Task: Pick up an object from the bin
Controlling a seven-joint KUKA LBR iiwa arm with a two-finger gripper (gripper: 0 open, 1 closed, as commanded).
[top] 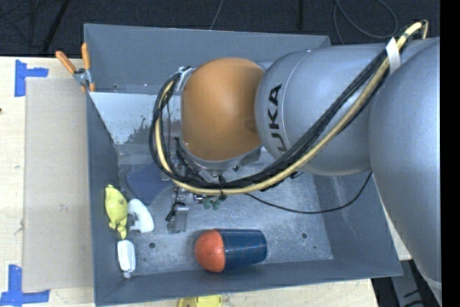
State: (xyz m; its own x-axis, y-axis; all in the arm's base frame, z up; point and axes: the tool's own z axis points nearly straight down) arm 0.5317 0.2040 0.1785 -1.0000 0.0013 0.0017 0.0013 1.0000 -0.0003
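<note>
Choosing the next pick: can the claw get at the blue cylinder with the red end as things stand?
Probably yes. The blue cylinder lies alone with nothing on it, and the claw hangs just up and left of its red end. The bin wall close alongside it may crowd a grasp.

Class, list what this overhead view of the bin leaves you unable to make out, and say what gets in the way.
All in the camera view:
1. Middle floor of the bin: hidden beneath the orange cover.
2. The gripper: mostly under that cover and the cables; open or shut unclear.
3. The bluish patch left of it: partly covered, kind unclear.
4. The yellow thing below the bin: cut by the bottom edge.
</note>
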